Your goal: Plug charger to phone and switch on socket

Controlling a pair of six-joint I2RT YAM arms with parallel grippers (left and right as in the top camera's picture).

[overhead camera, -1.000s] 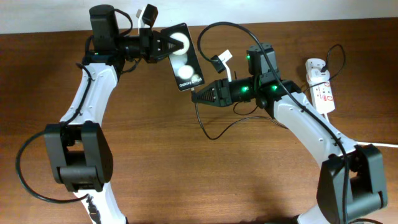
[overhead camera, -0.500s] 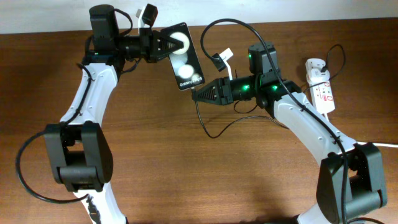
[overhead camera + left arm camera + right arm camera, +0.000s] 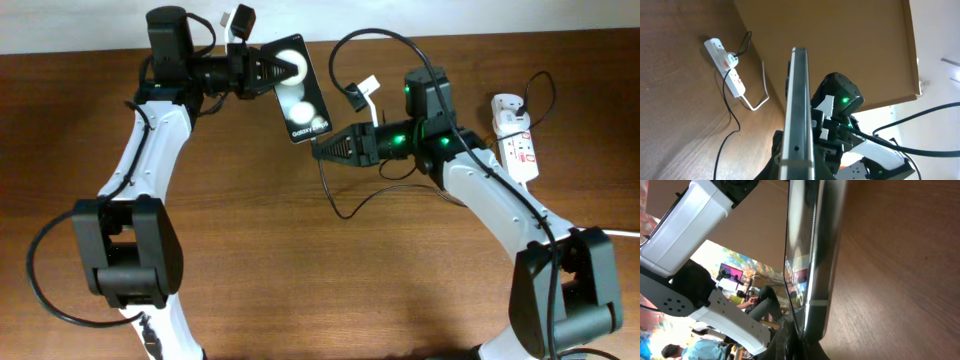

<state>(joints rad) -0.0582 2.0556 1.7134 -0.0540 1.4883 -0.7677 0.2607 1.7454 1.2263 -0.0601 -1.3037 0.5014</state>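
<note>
The phone [image 3: 300,90] is black and glossy with white text at its lower end, and is lifted off the table. My left gripper [image 3: 268,72] is shut on its upper end. My right gripper [image 3: 322,150] is shut on the charger at the phone's lower end; the connector tip is hidden between the fingers and the phone. The thin black charger cable [image 3: 340,212] loops over the table below it. The phone shows edge-on in the left wrist view [image 3: 797,100] and the right wrist view [image 3: 816,255]. The socket [image 3: 517,140] lies at the right, white with red markings.
The socket also shows in the left wrist view [image 3: 727,67] with its white cord [image 3: 757,102]. A white adapter [image 3: 505,104] is plugged in at the socket's far end. The table's far edge [image 3: 80,52] runs behind the left arm.
Both grippers and the phone have shifted slightly to the right together. The cable loop followed a little. Both grips are unchanged.
</note>
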